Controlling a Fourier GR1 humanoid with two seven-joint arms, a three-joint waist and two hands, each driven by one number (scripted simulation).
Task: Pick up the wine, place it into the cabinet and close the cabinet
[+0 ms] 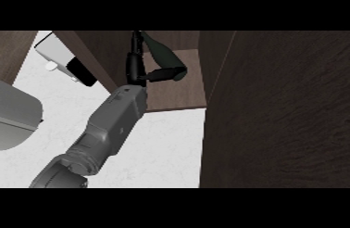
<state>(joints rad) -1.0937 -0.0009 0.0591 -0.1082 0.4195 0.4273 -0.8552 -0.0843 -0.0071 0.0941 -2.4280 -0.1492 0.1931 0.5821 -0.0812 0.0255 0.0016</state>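
Reaching up into the open cabinet (184,95), a grey forearm ends in a black hand (137,69) whose fingers and thumb are spread either side of the dark green wine bottle (164,58), which lies tilted inside the compartment above the brown shelf. Which arm this is cannot be told; the dark cabinet door (273,111) fills the right side, while a white appliance (65,60) stands on the pale marbled counter (164,148) at upper left
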